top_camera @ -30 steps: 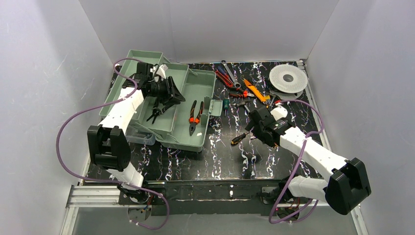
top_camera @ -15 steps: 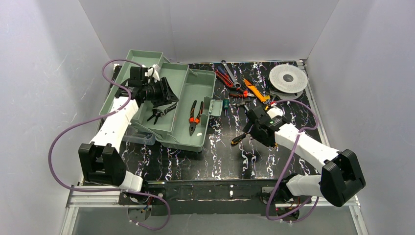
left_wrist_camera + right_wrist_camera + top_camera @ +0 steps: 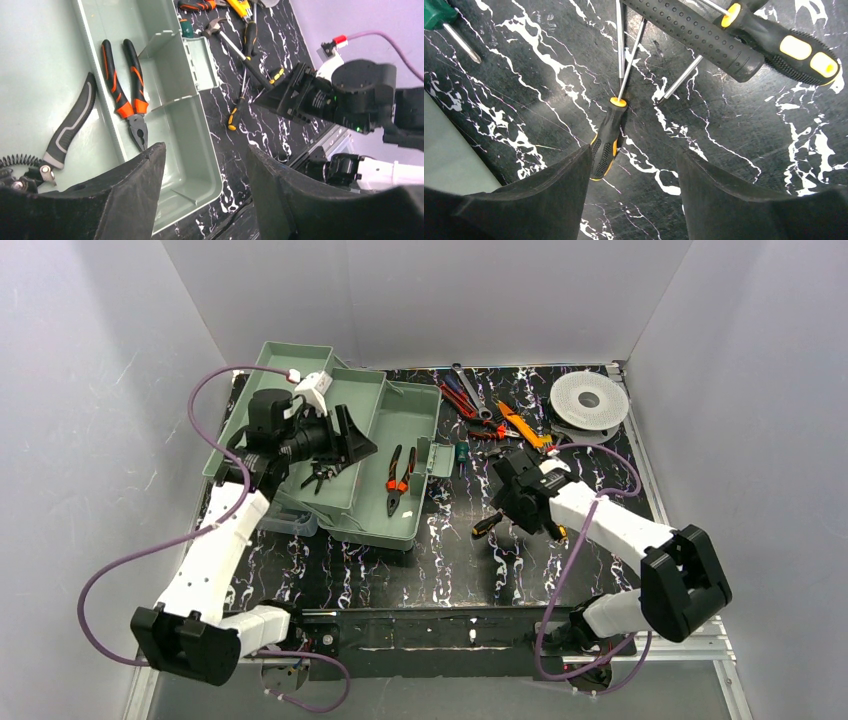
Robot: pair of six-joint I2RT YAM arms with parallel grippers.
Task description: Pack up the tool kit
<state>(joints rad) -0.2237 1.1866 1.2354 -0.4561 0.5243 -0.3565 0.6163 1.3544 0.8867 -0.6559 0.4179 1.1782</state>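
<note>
The step in hand looks to be picking up the slim screwdriver with the black-and-yellow ribbed handle (image 3: 606,137). It lies on the black, white-veined marble-pattern tabletop (image 3: 455,575), just right of the box. The right tool (image 3: 634,152) hangs over it with its jaws spread and nothing between them. The handle sits close against one finger rather than in the middle of the gap. To do this well, I would shift that tool sideways until the handle is centred and turn the wrist so the fingers cross the handle. Then it can come down and close on the thick part, clear of the thin shaft and of the two larger handles lying just beyond.

The left tool (image 3: 205,150) is likewise open and empty, poised above the box; it should be kept out of the drop path.

The large rectangular pale sage-green plastic tool kit (image 3: 412,410) stands open at the far left of the tabletop, its tiered trays fanned out. Orange-and-black pliers (image 3: 125,90) lie in one compartment, and a black-handled cutter with a coil spring (image 3: 70,125) lies in the compartment beside it
</note>
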